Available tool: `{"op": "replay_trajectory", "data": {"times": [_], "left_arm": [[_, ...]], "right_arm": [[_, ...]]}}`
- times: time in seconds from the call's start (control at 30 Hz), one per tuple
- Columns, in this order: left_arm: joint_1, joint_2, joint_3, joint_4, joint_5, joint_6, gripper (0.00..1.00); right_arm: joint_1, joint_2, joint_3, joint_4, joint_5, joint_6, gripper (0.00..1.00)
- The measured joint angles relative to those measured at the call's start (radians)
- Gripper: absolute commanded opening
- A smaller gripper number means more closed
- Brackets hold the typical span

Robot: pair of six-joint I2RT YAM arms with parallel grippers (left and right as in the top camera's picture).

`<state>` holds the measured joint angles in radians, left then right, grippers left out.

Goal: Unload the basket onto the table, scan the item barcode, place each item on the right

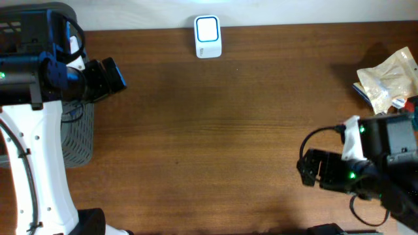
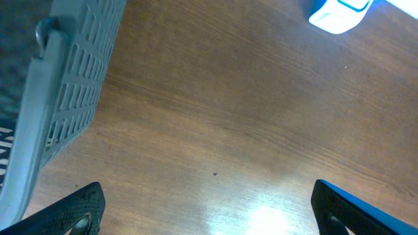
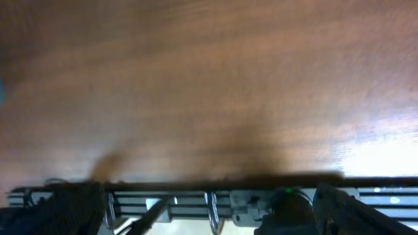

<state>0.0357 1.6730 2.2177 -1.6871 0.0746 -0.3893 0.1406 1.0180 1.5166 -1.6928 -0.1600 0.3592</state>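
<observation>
The scanner [image 1: 208, 36], a small white box with a blue-edged window, stands at the table's far edge; the left wrist view catches it at the top right [image 2: 336, 13]. Items, a heap of cream packets [image 1: 388, 78], lie at the far right, apart from both grippers. My left gripper [image 1: 116, 77] hovers at the left side, open, its fingers [image 2: 78, 210] wide apart over bare wood with nothing between them [image 2: 209, 215]. My right gripper [image 1: 305, 170] sits at the front right, open and empty [image 3: 209, 215], pointing toward the table's near edge.
A grey mesh basket [image 1: 78, 134] stands on the table at its left side, also seen close beside the left fingers [image 2: 72, 85]. A metal frame rail [image 3: 196, 199] runs below the table's front edge. The right arm's body [image 1: 392, 150] lies just in front of the packets.
</observation>
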Motion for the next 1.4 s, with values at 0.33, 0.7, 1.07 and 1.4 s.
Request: {"op": "replay_trajectory", "data": {"times": [0.33, 0.7, 1.07, 1.4], "left_arm": [[0.000, 0.000, 0.000, 0.000, 0.000, 0.000, 0.99], [0.000, 0.001, 0.000, -0.001, 0.000, 0.000, 0.99], [0.000, 0.001, 0.000, 0.000, 0.000, 0.000, 0.99], [0.000, 0.001, 0.000, 0.000, 0.000, 0.000, 0.99]], "right_arm": [[0.001, 0.016, -0.041, 0.002, 0.086, -0.029, 0.98], [-0.109, -0.648, -0.787, 0.887, 0.056, -0.239, 0.98], [-0.121, -0.994, -1.370, 1.476, 0.038, -0.283, 0.99], [-0.121, -1.004, -1.501, 1.623, 0.050, -0.293, 0.99]]}}
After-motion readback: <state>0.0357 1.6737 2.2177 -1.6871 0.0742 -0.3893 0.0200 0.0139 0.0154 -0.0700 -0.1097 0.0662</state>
